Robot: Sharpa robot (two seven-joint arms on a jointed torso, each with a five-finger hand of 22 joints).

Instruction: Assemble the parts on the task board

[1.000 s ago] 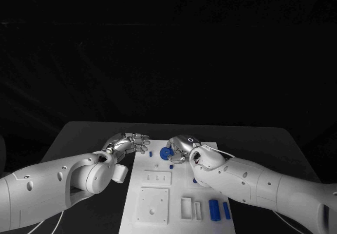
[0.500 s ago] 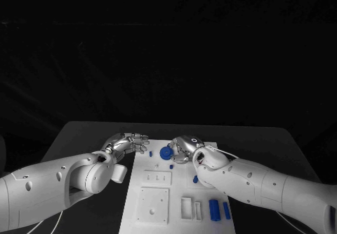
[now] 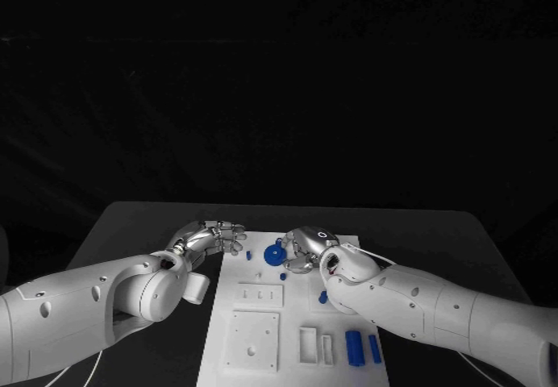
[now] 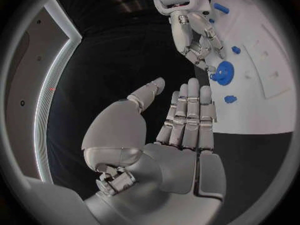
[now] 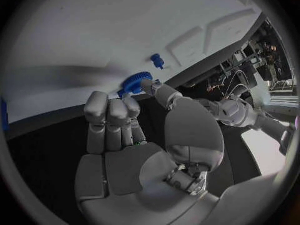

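Black surface point(image 3: 139, 222) and darkness surround the white task board point(image 3: 258, 339), at whose far end a blue gear point(image 3: 274, 255) lies, touched at its edge by the right hand point(image 3: 305, 248). Seating of that gear appears to be the step in hand; it is already down on the board, and the right hand must next move away. Beside the board's far left corner, the left hand point(image 3: 210, 238) is held empty, fingers extended

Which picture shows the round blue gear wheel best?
The left wrist view: the blue gear shows its whole toothed face, with the right hand touching its edge. In the head view the gear is small and partly hidden by that hand. In the right wrist view, fingers cover part of it.
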